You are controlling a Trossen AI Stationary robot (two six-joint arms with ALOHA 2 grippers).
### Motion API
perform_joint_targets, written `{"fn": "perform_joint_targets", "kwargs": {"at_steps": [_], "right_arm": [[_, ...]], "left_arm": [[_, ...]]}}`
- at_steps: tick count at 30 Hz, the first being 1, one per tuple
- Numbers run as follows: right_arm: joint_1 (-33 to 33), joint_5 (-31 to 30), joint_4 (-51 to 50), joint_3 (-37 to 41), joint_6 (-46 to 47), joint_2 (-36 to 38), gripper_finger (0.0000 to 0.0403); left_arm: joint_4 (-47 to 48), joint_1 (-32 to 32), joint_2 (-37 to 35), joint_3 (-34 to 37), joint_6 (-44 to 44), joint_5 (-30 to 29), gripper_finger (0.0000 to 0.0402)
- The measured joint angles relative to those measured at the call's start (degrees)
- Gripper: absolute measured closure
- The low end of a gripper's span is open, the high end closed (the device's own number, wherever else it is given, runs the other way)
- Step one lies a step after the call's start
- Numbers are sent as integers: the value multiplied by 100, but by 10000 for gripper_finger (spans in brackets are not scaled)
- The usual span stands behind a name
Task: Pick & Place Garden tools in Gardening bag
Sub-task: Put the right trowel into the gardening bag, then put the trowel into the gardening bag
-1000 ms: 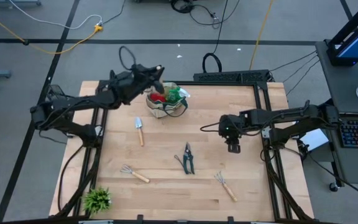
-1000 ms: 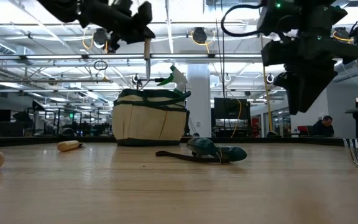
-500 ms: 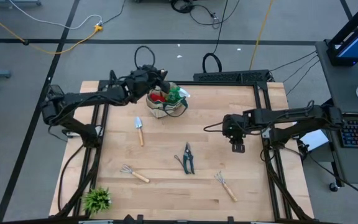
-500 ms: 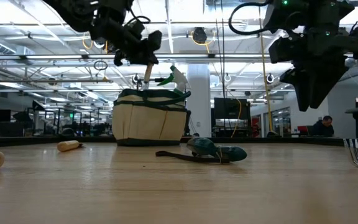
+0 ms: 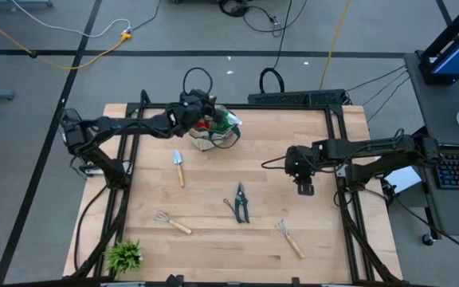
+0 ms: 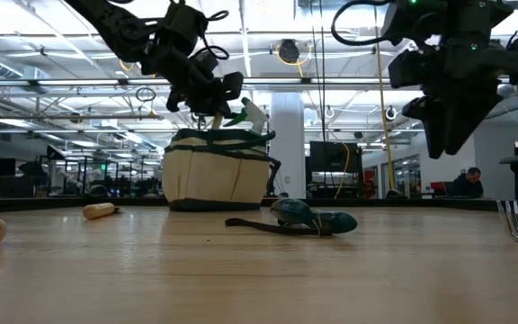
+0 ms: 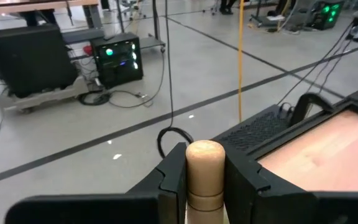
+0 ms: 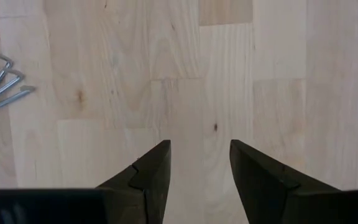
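The gardening bag (image 5: 214, 134), round beige canvas with green trim, stands at the table's far middle; it also shows in the low view (image 6: 218, 175). Red gloves (image 5: 204, 123) and a green spray bottle (image 5: 226, 121) stick out of its top. My left gripper (image 5: 201, 107) is over the bag's left rim, shut on a wooden-handled tool (image 6: 216, 119). The tool's lower end is hidden in the bag. My right gripper (image 5: 304, 189) hangs open over bare table at the right. My left gripper pinches the tool's wooden handle (image 7: 205, 177) between its two fingers, just below its rounded free end, which sticks up past the fingertips. The fingers come nearly level from the table's left, lying across the handle. The tool hangs down into the bag's mouth.
A trowel (image 5: 178, 166), dark pruning shears (image 5: 241, 202) and two hand rakes (image 5: 172, 222) (image 5: 288, 237) lie on the wooden table. A small leafy plant (image 5: 124, 256) sits at the near left corner. A rake's tines (image 8: 2, 84) show in the right wrist view.
My left gripper has gone down and toward the table's right, over the bag, and has tipped downward. The tool it holds, which hung clear above the bag, now has its lower end inside the bag's mouth.
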State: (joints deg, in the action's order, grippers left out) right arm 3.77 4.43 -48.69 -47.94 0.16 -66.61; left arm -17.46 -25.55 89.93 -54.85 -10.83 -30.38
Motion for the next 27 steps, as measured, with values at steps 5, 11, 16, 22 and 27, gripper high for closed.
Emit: {"fn": "perform_joint_targets", "kwargs": {"at_steps": [5, 11, 16, 22, 27], "right_arm": [[0, -9, 71, 0, -97, 0, 248], [0, -9, 70, 0, -105, 0, 248], [0, -9, 68, 0, -93, -2, 248], [0, -4, 68, 0, -87, -2, 248], [0, 7, 68, 0, -87, -2, 248]], "left_arm": [[122, 28, 11, 0, -24, -49, 333], [178, 57, 13, 0, -9, -102, 314], [244, 180, 13, 0, -2, -82, 294], [252, 250, 13, 0, 18, -80, 289], [233, 250, 13, 0, 18, -122, 288]]}}
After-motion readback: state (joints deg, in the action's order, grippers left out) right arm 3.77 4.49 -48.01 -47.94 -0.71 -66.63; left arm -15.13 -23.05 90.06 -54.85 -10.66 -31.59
